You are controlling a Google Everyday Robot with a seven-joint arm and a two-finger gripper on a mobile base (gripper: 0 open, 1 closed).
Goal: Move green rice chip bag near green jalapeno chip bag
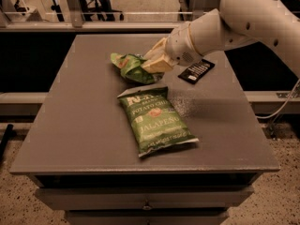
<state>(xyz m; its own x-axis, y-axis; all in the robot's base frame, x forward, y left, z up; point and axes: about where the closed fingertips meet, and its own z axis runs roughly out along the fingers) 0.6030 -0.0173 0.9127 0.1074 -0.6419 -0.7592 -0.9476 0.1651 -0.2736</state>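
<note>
The green rice chip bag (129, 67) is small, crumpled and light green. It hangs just above the grey table (70, 125), close to the top edge of the green jalapeno chip bag (154, 121). That longer bag lies flat in the middle of the table, lettered "POTATO CHIPS" and "JALAPENO". My gripper (151, 64) comes in from the upper right on the white arm and is opening at the right side of the rice chip bag.
A small black packet (197, 71) lies on the table to the right of the gripper, under the arm. The table edges are near on all sides. Behind the table runs a rail with chairs beyond it.
</note>
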